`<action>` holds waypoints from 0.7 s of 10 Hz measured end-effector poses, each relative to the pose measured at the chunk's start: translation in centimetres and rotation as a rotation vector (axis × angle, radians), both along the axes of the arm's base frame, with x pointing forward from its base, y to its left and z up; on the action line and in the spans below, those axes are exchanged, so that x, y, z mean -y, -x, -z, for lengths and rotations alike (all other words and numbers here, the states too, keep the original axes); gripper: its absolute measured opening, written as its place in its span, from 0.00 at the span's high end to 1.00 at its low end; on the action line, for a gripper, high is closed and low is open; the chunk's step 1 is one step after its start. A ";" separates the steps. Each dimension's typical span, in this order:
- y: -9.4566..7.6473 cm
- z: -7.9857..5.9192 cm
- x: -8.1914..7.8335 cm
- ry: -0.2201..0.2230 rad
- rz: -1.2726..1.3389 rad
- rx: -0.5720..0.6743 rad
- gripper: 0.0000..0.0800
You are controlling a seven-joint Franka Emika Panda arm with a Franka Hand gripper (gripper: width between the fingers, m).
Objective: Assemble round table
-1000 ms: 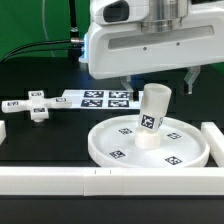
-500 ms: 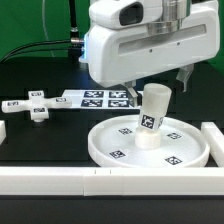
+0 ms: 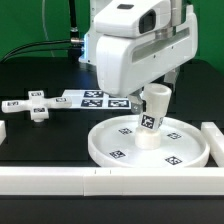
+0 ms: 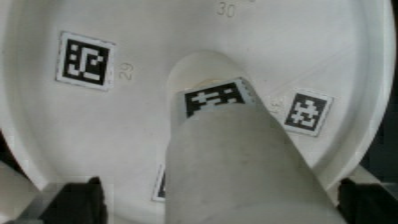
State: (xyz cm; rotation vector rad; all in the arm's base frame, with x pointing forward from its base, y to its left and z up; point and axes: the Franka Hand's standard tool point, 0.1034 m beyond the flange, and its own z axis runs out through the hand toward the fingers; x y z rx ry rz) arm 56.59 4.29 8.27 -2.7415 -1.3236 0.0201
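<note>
The large rimmed round disc (image 3: 100, 150) lies on the black table at the exterior view's right. The short cylindrical leg (image 3: 150, 120) stands at its centre, leaning slightly. My gripper (image 3: 156, 90) hangs over the leg's top, with a finger on each side of it. In the wrist view the leg (image 4: 240, 150) runs up between my dark fingertips (image 4: 71, 200) over the disc (image 4: 107, 130). My gripper (image 4: 217, 205) is open; there is a gap between the leg and at least one finger. The small cross-shaped foot (image 3: 38, 105) lies on the table at the exterior view's left.
The marker board (image 3: 95, 97) lies behind the disc. White border blocks run along the front (image 3: 60, 180), at the exterior view's right (image 3: 215, 135) and at its left edge (image 3: 3, 128). Black cables trail at the back left.
My hand has turned and tilted above the leg. The leg, disc and foot have not moved.
</note>
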 end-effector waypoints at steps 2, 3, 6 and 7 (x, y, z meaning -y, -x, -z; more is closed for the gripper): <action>-0.1 0.0 0.0 0.001 -0.002 0.001 0.22; -0.1 0.0 0.0 0.001 -0.001 0.001 0.44; -0.1 0.0 0.0 0.003 0.032 -0.001 0.49; -0.1 0.0 0.0 0.003 0.033 -0.001 0.49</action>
